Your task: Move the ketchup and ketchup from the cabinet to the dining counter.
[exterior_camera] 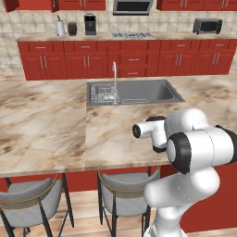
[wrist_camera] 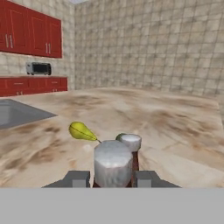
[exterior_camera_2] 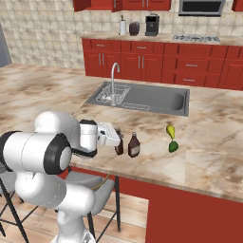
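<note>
Two dark red-brown ketchup bottles stand side by side near the front edge of the dining counter (exterior_camera_2: 209, 142). My gripper (exterior_camera_2: 118, 141) is shut on the left ketchup (exterior_camera_2: 119, 147), whose base looks level with the stone top. The second ketchup (exterior_camera_2: 134, 145) stands free just to its right. In the hand view the held bottle's pale cap (wrist_camera: 113, 162) sits between my fingertips (wrist_camera: 78, 178), and the other bottle's cap (wrist_camera: 130, 142) shows right behind it. Red wall cabinets (exterior_camera_2: 97, 4) hang above the far worktop.
A yellow pear (exterior_camera_2: 170, 131) and a green lime (exterior_camera_2: 173, 146) lie on the counter right of the bottles. The steel sink (exterior_camera_2: 142, 98) with its tall faucet (exterior_camera_2: 113, 76) is set in behind them. Two stools (exterior_camera: 28, 199) stand under the front edge.
</note>
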Controlling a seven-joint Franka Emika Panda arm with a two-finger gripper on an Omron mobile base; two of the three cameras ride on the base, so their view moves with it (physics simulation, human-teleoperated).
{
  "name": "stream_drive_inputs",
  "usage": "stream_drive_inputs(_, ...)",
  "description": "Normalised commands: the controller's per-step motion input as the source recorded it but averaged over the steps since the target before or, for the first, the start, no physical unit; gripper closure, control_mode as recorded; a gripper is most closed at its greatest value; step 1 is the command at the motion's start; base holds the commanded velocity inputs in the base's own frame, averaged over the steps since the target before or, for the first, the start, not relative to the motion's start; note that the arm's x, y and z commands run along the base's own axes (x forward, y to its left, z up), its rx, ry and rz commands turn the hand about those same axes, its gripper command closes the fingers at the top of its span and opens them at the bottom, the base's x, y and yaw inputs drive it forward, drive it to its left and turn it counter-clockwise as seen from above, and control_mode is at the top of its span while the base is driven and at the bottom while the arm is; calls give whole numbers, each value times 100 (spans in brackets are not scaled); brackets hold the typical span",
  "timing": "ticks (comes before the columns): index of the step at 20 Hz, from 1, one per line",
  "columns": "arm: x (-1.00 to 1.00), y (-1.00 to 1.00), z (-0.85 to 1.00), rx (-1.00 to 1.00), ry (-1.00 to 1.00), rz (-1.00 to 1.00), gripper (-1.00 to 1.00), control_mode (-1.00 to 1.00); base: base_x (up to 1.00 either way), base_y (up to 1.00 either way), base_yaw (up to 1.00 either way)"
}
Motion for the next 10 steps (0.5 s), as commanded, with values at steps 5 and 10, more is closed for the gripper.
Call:
stream_drive_inputs(5, -7, 0, -26, 0, -8, 0, -100, -100, 0, 0, 0)
stream_drive_inputs(10, -12, 0, -25, 0, -9, -1, -100, -100, 0, 0, 0)
